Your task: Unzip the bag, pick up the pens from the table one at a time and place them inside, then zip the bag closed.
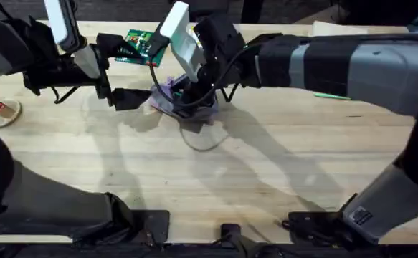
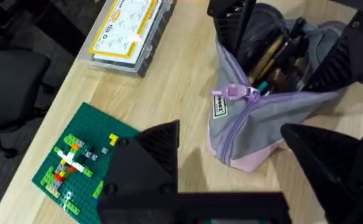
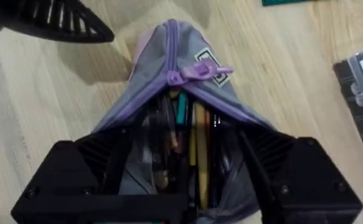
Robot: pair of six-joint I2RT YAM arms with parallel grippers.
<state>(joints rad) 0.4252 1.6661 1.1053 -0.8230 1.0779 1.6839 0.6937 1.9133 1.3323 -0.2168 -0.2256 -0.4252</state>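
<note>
The lavender-grey bag [image 1: 167, 99] stands on the table [image 1: 216, 179] left of centre, its zipper partly undone. Its purple zipper pull [image 2: 236, 93] hangs at the closed stretch. Several pens [image 3: 197, 149] stick up inside the open mouth. My right gripper [image 1: 191, 89] straddles that open end with one finger on each side of the fabric, not holding the bag [image 3: 162, 74]. My left gripper [image 1: 126, 97] is open just left of the bag [image 2: 262, 124] and does not touch it. One green pen [image 1: 330, 94] lies on the table at the right, beneath the right arm.
A clear plastic box [image 2: 128, 28] with a yellow label lies beyond the bag. Behind the left gripper lies a green baseplate [image 2: 81, 155] with small bricks on it. A round beige object [image 1: 1, 111] sits at the table's left edge.
</note>
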